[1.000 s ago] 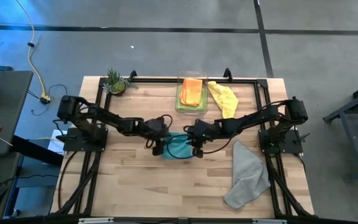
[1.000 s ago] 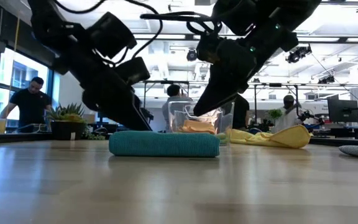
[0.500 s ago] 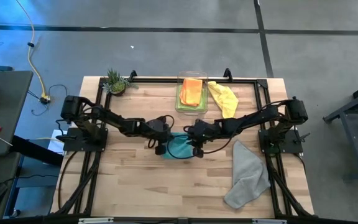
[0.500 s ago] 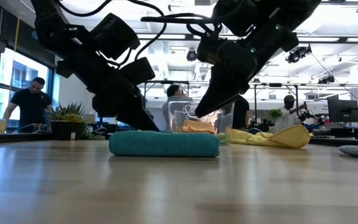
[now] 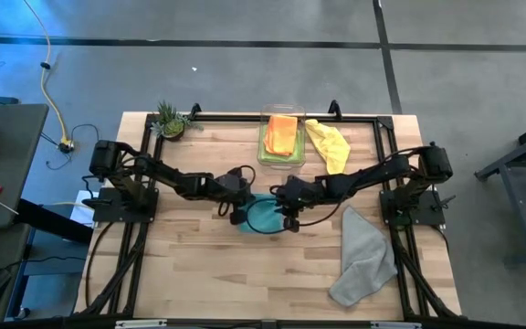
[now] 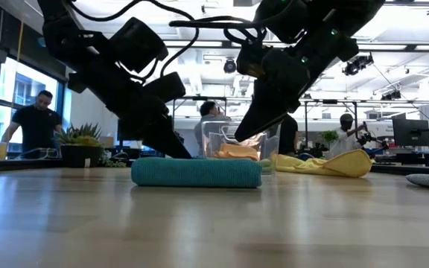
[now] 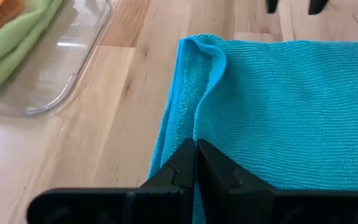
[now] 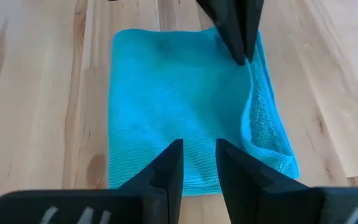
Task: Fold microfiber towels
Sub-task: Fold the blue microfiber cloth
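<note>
Teal towel: folded teal-blue microfiber towel lies flat mid-bench as a neat rectangle w/ a soft rolled edge; sits directly under & between both hands; in low view it's the nearest thing, a low flat pad.
L hand: left hand is down at one end of the teal towel, fingers pressed tight together, no gap, tips pinching the cloth's folded edge; in high view it's at the towel's left end.
R hand: right hand is over the opposite end of the teal towel, fingers a narrow slit apart, nothing seen gripped between them; tips just above the cloth; in high view at the towel's right end. L hand's closed tips show across the towel from it.
Bench: light wood-plank bench w/ black frame.
Bin: clear plastic bin beyond both hands, holding a folded orange microfiber towel on top of a lime-green microfiber towel.
Yellow towel: crumpled yellow microfiber towel just beside the bin, beyond R hand.
Grey towel: loose grey microfiber towel spread out to R hand's outer side, well apart from the teal one.
Plant: small potted green plant at far corner, beyond L hand.
Room: people stand in bkgd behind bench.
</note>
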`<state>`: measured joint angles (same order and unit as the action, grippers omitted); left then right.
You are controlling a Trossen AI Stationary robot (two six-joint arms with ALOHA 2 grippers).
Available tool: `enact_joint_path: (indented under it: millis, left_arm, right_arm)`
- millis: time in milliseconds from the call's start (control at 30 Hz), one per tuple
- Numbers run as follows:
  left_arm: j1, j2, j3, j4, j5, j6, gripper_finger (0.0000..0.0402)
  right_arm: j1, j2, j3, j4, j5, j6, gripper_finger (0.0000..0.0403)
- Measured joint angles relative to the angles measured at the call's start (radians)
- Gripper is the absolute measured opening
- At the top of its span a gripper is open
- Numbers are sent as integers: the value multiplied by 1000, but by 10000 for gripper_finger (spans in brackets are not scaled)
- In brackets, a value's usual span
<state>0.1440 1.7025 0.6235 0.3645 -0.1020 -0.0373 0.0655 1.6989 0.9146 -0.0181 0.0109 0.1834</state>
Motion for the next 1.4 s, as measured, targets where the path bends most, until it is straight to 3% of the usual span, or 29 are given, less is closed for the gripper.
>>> enact_joint_path:
  millis: [500,900,1100,1267,1400]
  left_arm:
    - [26,-4,0,-29,-25,-65,0]
    - [26,-4,0,-41,-38,-78,13]
    - [27,-4,-1,-55,-39,-89,3]
    - [28,-4,-1,-58,-36,-95,33]
    - [28,-37,0,-61,-33,-82,72]
  right_arm:
    - [75,11,-8,50,44,78,87]
    - [116,126,-16,109,48,107,86]
    - [120,129,-16,101,45,111,62]
    - [120,129,-16,96,45,113,36]
    - [120,129,-16,97,45,107,39]
